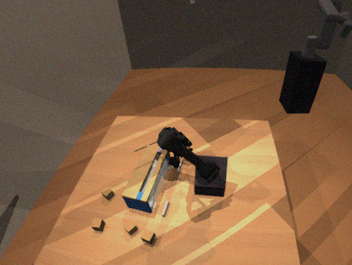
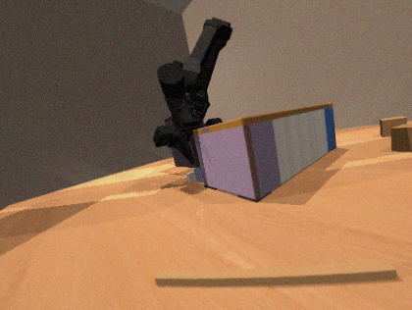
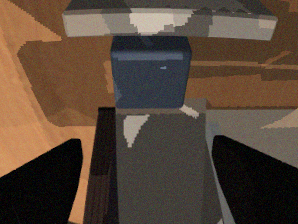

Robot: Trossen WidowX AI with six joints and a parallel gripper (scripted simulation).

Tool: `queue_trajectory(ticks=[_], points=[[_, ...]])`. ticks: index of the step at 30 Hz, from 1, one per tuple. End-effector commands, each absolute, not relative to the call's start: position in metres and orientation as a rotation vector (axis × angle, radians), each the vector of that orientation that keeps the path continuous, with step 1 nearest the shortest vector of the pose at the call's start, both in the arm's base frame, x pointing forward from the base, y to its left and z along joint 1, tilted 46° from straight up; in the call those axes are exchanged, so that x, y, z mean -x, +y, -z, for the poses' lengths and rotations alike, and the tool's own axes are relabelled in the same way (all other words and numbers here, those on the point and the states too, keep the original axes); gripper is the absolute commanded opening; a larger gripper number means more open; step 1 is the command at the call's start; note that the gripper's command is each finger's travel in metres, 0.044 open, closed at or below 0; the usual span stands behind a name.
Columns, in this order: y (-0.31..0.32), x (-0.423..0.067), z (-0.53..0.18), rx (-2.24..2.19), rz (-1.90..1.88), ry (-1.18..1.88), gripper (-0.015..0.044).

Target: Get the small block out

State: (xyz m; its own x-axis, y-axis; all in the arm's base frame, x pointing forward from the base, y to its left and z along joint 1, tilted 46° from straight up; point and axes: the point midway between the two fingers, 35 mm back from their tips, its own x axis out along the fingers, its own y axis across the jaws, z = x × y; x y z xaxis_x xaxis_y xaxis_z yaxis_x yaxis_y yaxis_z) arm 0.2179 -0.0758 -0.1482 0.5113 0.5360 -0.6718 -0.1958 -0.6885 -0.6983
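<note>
The gripper (image 3: 148,163) hangs open over the unlabelled box (image 1: 147,181).

In the wrist view the jaws' black fingers come in from the lower left and right, both tips in view. In the exterior view the box (image 2: 265,147) hides the arm's lower part.

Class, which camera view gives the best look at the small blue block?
The wrist view: the block fills the centre, just beyond the box. The exterior view shows only a sliver of it on the table at the box's lilac end. In the top view the arm hides it.
</note>
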Motion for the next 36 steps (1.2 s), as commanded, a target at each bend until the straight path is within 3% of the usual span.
queue_trajectory(ticks=[1,25,33,36], points=[[-0.068,-0.217,0.153,1.986,-1.23,-0.279,0.0285],[-0.043,-0.22,0.179,1.983,-1.226,-0.283,0.0285],[-0.043,-0.22,0.179,1.983,-1.226,-0.283,0.0075],[-0.043,-0.22,0.179,1.983,-1.226,-0.283,0.0055]])
